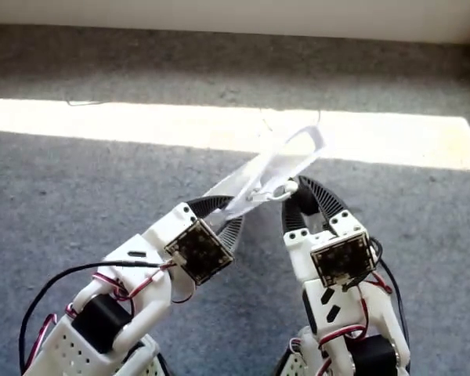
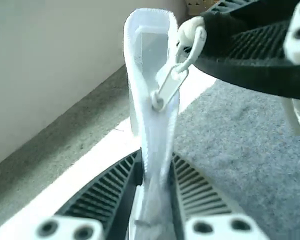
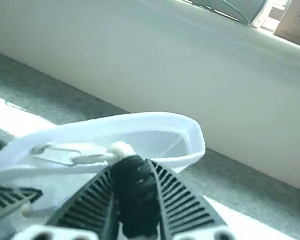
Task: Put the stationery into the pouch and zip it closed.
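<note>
Left jaws: left gripper [image 2: 155, 175] clamped on one end of the white mesh zip pouch [image 1: 270, 168].
Right jaws: right gripper [image 3: 133, 172] pinched together on the black tab of the zip pull [image 3: 121, 149].
Pouch: held between both arms, apparently lifted off the grey carpeted bench [image 1: 78, 204].
Risk: the tab may slip free, or slack fabric may jam the slider.
Axis: the long axis runs from the left gripper diagonally toward the far wall.
</note>
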You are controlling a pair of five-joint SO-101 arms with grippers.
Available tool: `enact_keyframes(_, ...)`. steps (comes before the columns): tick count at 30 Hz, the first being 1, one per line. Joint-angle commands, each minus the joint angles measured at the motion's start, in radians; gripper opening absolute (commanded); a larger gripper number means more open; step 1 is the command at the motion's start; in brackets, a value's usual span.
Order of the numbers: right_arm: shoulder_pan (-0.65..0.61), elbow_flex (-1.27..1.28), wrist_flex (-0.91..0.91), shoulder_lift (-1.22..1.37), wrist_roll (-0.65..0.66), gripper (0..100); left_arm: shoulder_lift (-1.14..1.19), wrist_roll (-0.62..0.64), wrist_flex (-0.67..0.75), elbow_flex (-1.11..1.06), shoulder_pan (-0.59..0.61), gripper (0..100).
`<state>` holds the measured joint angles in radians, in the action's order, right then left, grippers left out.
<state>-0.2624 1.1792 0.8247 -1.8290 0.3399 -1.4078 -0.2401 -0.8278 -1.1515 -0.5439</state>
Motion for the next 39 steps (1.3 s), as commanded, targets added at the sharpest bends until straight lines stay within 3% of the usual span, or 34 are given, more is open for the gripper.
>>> enact_keyframes(1, -0.027, -0.082, 0.019, -0.007, -0.008, 0.5, 0.002, 0.103, -0.008, 0.004, 0.021, 15)
enact_keyframes(16, -0.124, -0.137, 0.150, -0.008, -0.011, 0.5, 0.001, 0.115, 0.000, 0.053, 0.012, 15)
enact_keyframes(19, -0.124, -0.182, 0.191, -0.008, -0.014, 0.5, 0.001, 0.176, 0.002, 0.056, 0.012, 15)
enact_keyframes(29, -0.127, -0.209, 0.298, -0.008, -0.008, 0.5, 0.001, 0.189, 0.021, 0.088, 0.010, 2)
enact_keyframes(39, -0.426, -0.383, 0.409, 0.001, -0.028, 0.5, 0.001, 0.186, 0.029, 0.050, 0.010, 1)
